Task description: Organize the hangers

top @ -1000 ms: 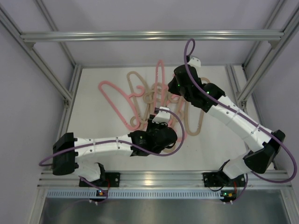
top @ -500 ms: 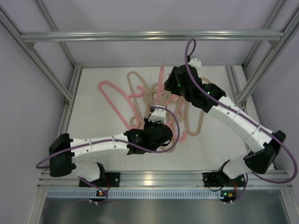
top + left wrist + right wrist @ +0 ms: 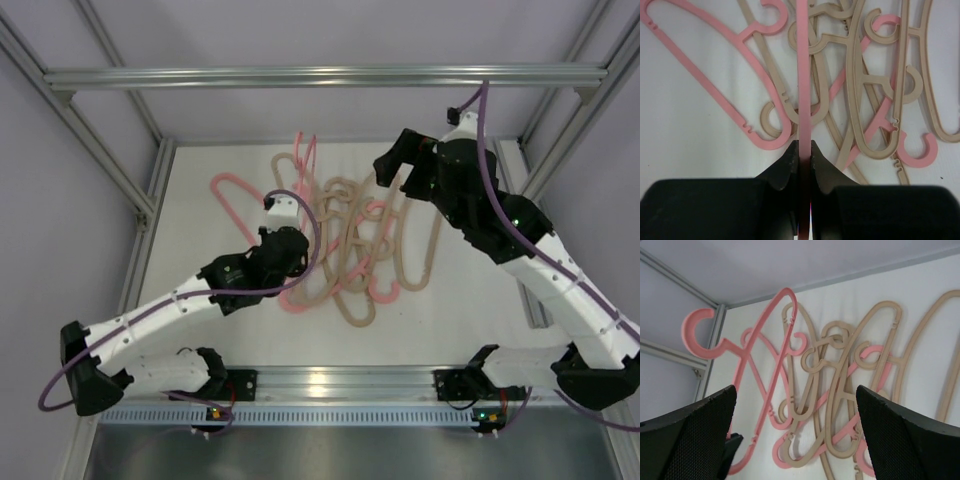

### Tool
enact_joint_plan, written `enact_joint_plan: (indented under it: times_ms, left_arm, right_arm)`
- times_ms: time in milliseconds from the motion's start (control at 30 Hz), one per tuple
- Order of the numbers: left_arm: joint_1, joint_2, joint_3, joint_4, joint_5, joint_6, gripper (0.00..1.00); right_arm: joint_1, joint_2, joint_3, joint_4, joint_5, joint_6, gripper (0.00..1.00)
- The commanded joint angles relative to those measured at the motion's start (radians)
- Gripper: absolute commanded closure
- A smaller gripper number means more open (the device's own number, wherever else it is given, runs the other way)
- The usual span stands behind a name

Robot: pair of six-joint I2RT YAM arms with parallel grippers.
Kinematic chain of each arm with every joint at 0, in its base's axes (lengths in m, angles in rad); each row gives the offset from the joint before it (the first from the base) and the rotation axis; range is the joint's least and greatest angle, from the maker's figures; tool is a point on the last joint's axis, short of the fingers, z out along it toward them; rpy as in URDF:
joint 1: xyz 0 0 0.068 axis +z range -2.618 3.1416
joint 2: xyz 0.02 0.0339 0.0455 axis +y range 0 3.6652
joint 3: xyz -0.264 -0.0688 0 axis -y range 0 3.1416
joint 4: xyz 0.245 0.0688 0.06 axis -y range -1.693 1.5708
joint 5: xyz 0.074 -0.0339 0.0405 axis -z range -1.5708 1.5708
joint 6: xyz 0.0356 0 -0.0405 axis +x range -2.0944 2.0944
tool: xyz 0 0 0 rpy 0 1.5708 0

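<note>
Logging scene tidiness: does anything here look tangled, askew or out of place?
Yes. The hangers lie in a tangled heap, pink and beige outlines crossing each other. One pink hanger stands tilted up above the rest, pinched in the left gripper.

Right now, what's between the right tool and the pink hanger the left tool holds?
A tangle of thin beige and pink hangers on the white table, shown in the top view.
</note>
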Motion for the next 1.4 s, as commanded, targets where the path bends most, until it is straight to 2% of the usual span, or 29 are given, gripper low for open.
enact_joint_plan:
  times_ms: [0, 367, 533, 733, 833, 1100, 1233, 1367]
  left_arm:
    - [0.032, -0.071, 0.106, -0.108, 0.116, 0.061, 1.0]
    - [0.11, -0.153, 0.471, -0.539, 0.189, 0.069, 1.0]
    - [0.113, -0.044, 0.772, -0.781, 0.153, 0.053, 1.0]
    - [0.122, 0.102, 1.108, -0.976, 0.099, 0.07, 1.0]
    - [0.16, 0.117, 1.137, -0.975, 0.137, 0.085, 1.0]
    - [0.297, 0.17, 1.094, -0.923, 0.188, 0.145, 1.0]
    - [0.436, 0.202, 1.076, -0.863, 0.292, 0.22, 1.0]
    - [0.515, 0.212, 1.038, -0.811, 0.386, 0.25, 1.0]
  right_arm:
    - [-0.038, -0.085, -0.044, -0.001, -0.025, -0.09, 0.01]
    - [-0.13, -0.264, -0.285, 0.05, -0.109, -0.213, 0.0]
    - [-0.139, -0.286, -0.348, 0.068, -0.165, -0.257, 0.0]
    - [-0.144, -0.313, -0.381, 0.096, -0.217, -0.276, 0.01]
    - [-0.145, -0.321, -0.395, 0.107, -0.226, -0.283, 0.0]
    - [-0.15, -0.335, -0.449, 0.14, -0.261, -0.296, 0.0]
    - [-0.15, -0.349, -0.498, 0.176, -0.284, -0.291, 0.01]
    - [-0.152, -0.356, -0.521, 0.179, -0.295, -0.289, 0.01]
